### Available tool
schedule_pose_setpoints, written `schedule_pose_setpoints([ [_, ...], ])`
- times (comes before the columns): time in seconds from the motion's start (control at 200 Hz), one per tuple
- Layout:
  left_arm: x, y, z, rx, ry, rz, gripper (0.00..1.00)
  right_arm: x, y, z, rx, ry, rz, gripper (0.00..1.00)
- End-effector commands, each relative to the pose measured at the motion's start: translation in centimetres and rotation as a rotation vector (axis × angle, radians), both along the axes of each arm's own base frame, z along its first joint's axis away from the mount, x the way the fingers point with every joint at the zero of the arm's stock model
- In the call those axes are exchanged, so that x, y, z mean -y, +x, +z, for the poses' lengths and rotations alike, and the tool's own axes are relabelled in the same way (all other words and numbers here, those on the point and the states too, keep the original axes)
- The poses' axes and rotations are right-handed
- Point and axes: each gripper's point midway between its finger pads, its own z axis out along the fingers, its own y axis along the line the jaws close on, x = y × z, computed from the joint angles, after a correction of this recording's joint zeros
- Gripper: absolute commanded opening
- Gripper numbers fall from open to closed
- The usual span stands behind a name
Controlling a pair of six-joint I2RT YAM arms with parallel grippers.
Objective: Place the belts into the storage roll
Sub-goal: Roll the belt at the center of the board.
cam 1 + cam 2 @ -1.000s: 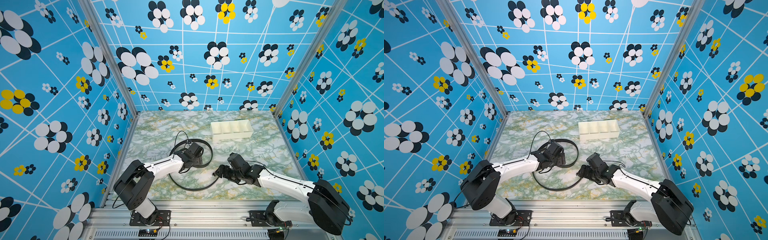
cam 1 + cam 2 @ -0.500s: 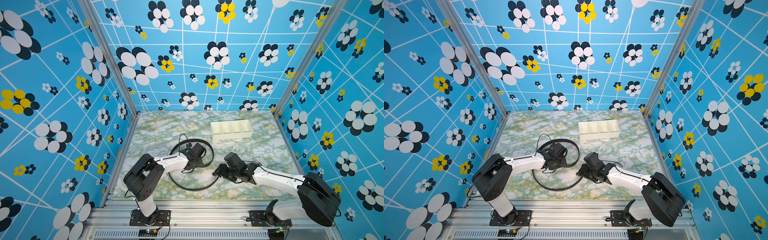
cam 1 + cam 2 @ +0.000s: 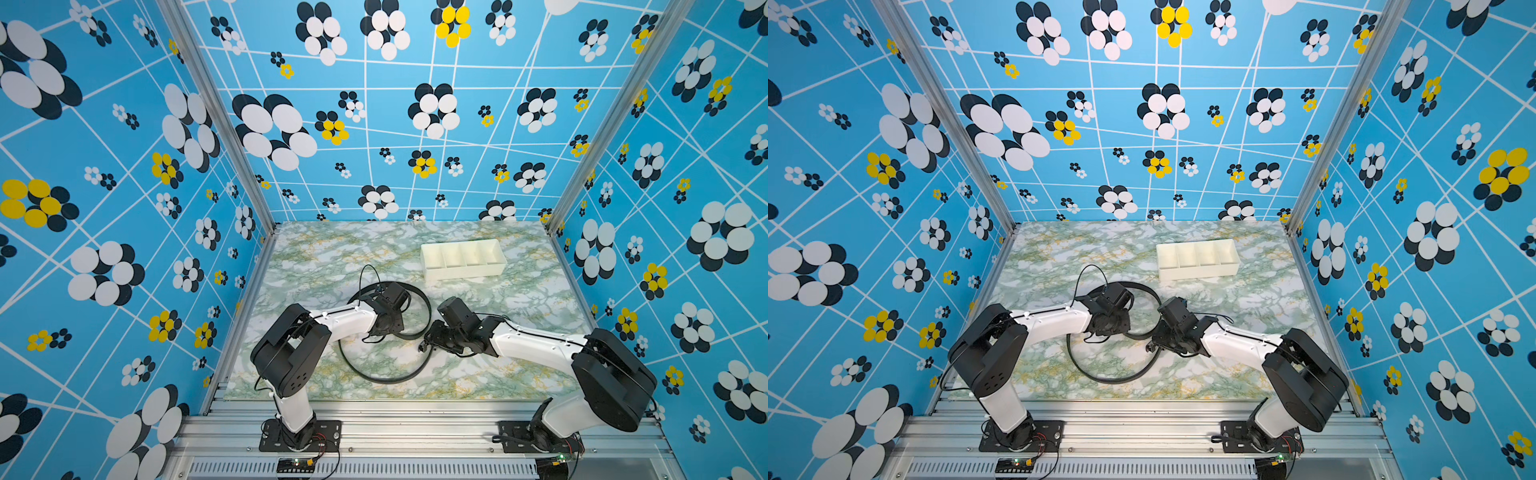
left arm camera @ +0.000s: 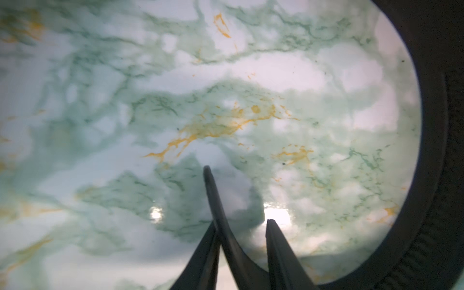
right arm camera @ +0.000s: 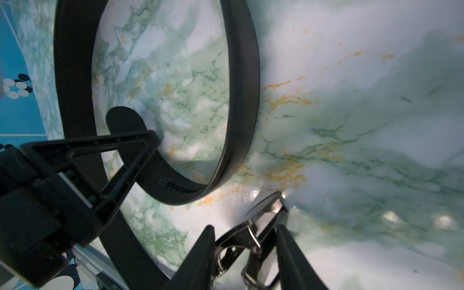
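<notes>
Black belt (image 5: 244,75) lies in loose loops on edge, well short of the white tray (image 3: 461,272), which is nearer the right arm (image 3: 536,345). Left pincer (image 4: 241,223) straddles the strap tip (image 4: 208,175), jaws apart; right pincer (image 5: 245,227) brackets the buckle (image 5: 266,216), grip not discernible.

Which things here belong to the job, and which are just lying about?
Part of the job: black belt, cream four-compartment tray, left end effector, right end effector.
Just around: marble tabletop, flowered blue walls, aluminium base rail.
</notes>
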Motion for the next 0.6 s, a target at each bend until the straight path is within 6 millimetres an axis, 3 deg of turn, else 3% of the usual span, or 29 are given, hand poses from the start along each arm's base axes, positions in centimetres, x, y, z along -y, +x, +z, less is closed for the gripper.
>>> schedule_pose_setpoints([
  [0.0,-3.5,-2.1,-1.5,-0.118,0.085,-0.035,0.31,1.5,-1.1,-1.6,-0.035,-0.092,0.011,0.44],
  [0.08,-4.4,-1.7,-1.1,-0.110,0.078,-0.022,0.29,1.5,-1.1,-0.8,-0.002,-0.081,0.016,0.57],
  [0.29,-6.3,-0.7,-0.2,-0.099,0.142,-0.045,0.30,2.0,-2.1,0.9,0.040,-0.061,0.038,0.68],
  [0.435,-6.3,-0.6,-0.2,-0.096,0.145,-0.055,0.30,1.5,-3.5,1.3,0.037,-0.061,0.077,0.69],
  [0.595,-5.9,-0.6,-0.6,-0.102,0.121,-0.053,0.30,0.9,-4.8,0.2,-0.013,-0.077,0.102,0.68],
])
